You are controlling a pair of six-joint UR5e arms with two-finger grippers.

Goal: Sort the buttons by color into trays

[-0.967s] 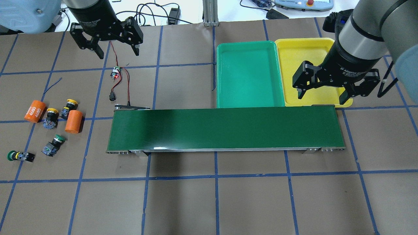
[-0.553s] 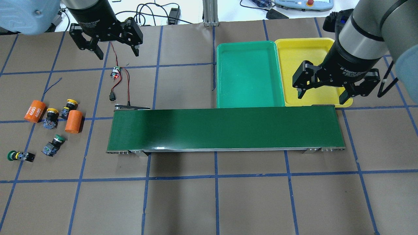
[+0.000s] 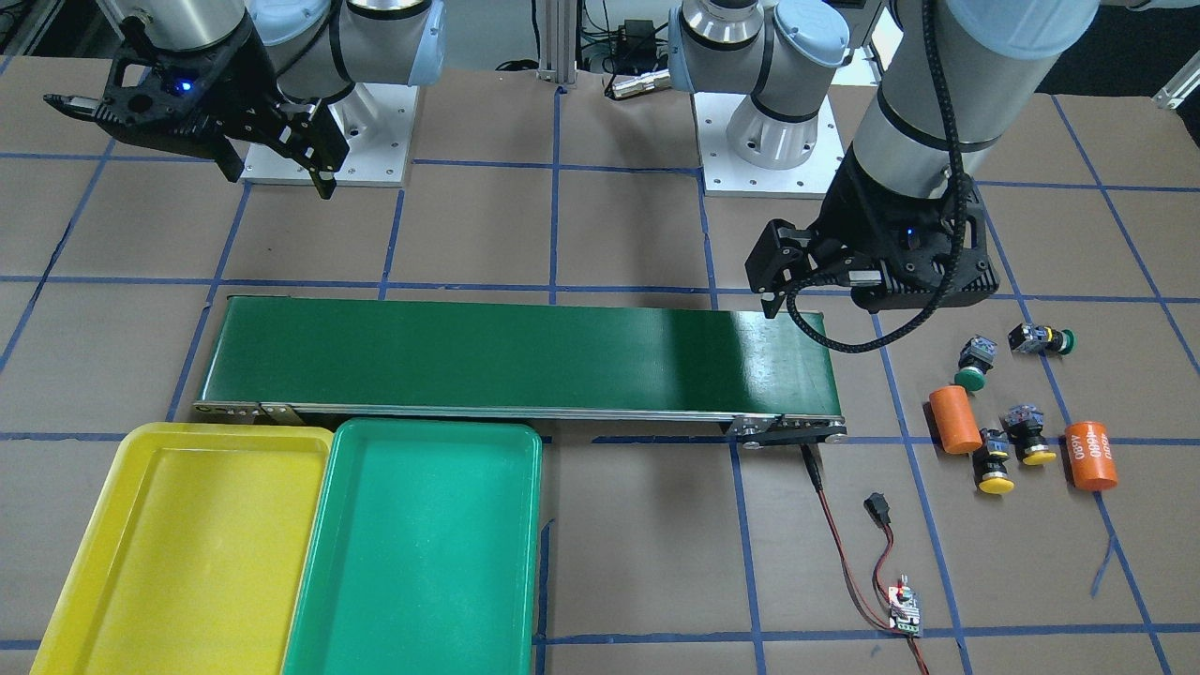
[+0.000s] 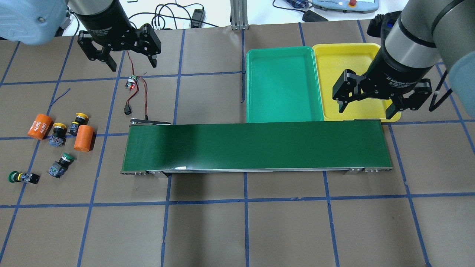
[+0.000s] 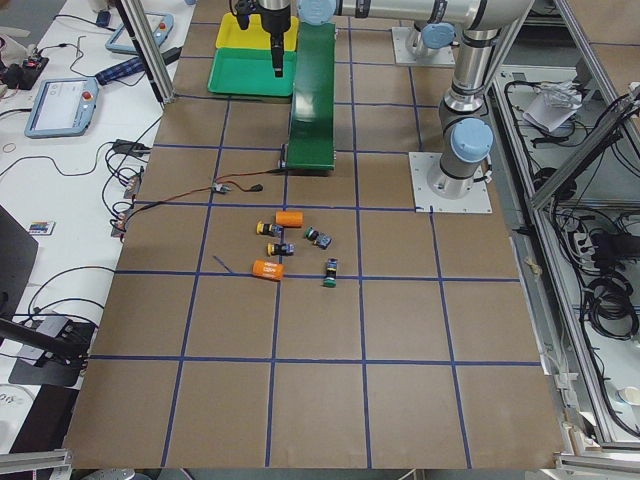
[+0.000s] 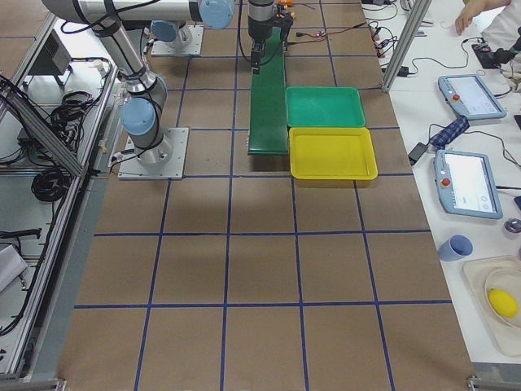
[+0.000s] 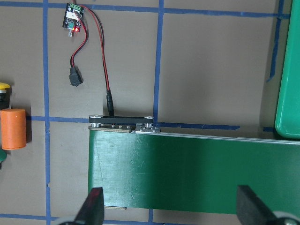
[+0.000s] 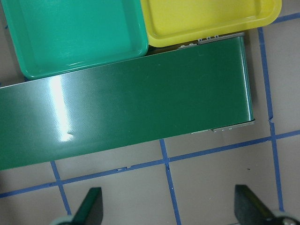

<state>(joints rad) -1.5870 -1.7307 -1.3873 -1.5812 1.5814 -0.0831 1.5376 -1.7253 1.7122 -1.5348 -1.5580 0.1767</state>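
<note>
Two yellow-capped buttons (image 4: 81, 118) (image 4: 59, 128) and two green-capped buttons (image 4: 66, 158) (image 4: 15, 176) lie loose on the table at the far left. The green tray (image 4: 282, 85) and the yellow tray (image 4: 345, 63) sit side by side behind the belt's right end, and both hold nothing. My left gripper (image 4: 132, 65) hangs open high over the back left of the table, well away from the buttons. My right gripper (image 4: 365, 111) is open high above the belt's right end. Both wrist views show spread fingers with nothing between them.
A long dark-green conveyor belt (image 4: 256, 146) crosses the middle of the table. Two orange cylinders (image 4: 39, 126) (image 4: 83, 138) lie among the yellow buttons. A small circuit board (image 4: 130, 82) with red and black wires sits behind the belt's left end.
My left gripper has barely moved in the overhead view, still open. The right gripper, buttons and trays have not moved.
</note>
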